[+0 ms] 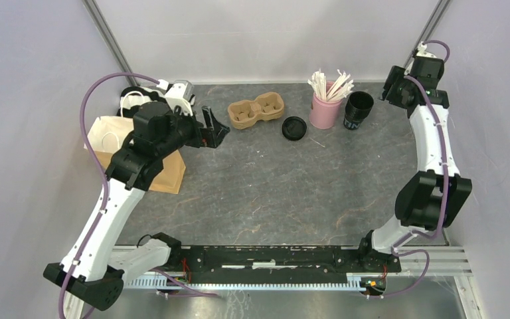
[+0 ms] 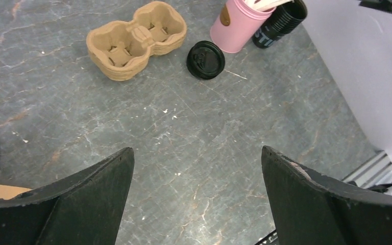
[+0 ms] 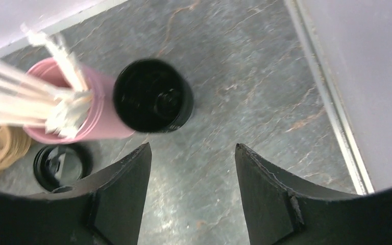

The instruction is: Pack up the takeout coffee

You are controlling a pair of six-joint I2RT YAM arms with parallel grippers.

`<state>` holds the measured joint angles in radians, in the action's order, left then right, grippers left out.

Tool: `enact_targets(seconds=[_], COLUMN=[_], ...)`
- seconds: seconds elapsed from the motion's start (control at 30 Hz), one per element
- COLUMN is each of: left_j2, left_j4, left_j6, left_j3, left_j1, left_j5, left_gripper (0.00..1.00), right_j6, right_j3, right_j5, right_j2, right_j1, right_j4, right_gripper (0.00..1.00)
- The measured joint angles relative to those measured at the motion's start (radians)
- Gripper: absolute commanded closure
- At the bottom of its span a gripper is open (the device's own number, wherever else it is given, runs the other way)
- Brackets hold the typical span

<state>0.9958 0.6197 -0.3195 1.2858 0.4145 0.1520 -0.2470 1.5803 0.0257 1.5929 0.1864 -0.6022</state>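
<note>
A stack of black cups (image 1: 358, 110) with pale lettering stands at the back right, next to the pink cup, with no lid on it. It also shows in the right wrist view (image 3: 153, 97) and the left wrist view (image 2: 278, 25). A round black lid (image 1: 294, 127) lies flat on the table left of the pink cup; it also shows in the left wrist view (image 2: 205, 59). A second black cup is in the stack. My right gripper (image 1: 390, 85) is open and empty, above and right of the cups (image 3: 192, 145). My left gripper (image 1: 216, 127) is open and empty over bare table (image 2: 197, 149).
A pink cup of white sticks (image 1: 325, 106) stands between lid and cups. A brown two-hole carrier tray (image 1: 257, 111) lies at the back centre. A brown paper bag (image 1: 166, 174) lies under my left arm, with a black-and-white thing (image 1: 131, 100) behind it. Walls close in on both sides.
</note>
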Motion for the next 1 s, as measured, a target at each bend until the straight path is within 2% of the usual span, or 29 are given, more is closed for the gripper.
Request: enact_targets(seconds=[0.3,0.5,0.77,1.0], left_j2=[0.163,0.249,0.301,0.309], left_j4=[0.037,0.055,0.068,0.069], left_j6=[0.074,0.088,0.102,0.105], left_j3=[0.118,0.184,0.222,0.226], left_j1=[0.002,0.002,0.002,0.002], left_j5=[-0.065,-0.075,-0.075,-0.075], left_gripper=[0.0,0.0,0.0,0.0], right_j6=[-0.011,-0.015,0.018,0.077], right_j3=[0.197,0.27,0.317,0.394], right_j5=[-0.063,-0.077,-0.153,-0.276], right_j2=[0.244,0.383,0.441,0.494], right_j1=[0.012,0.002,-0.051,-0.129], right_j4=[0.004,0.0,-0.008,-0.043], right_gripper=[0.45,0.45,0.49,0.52])
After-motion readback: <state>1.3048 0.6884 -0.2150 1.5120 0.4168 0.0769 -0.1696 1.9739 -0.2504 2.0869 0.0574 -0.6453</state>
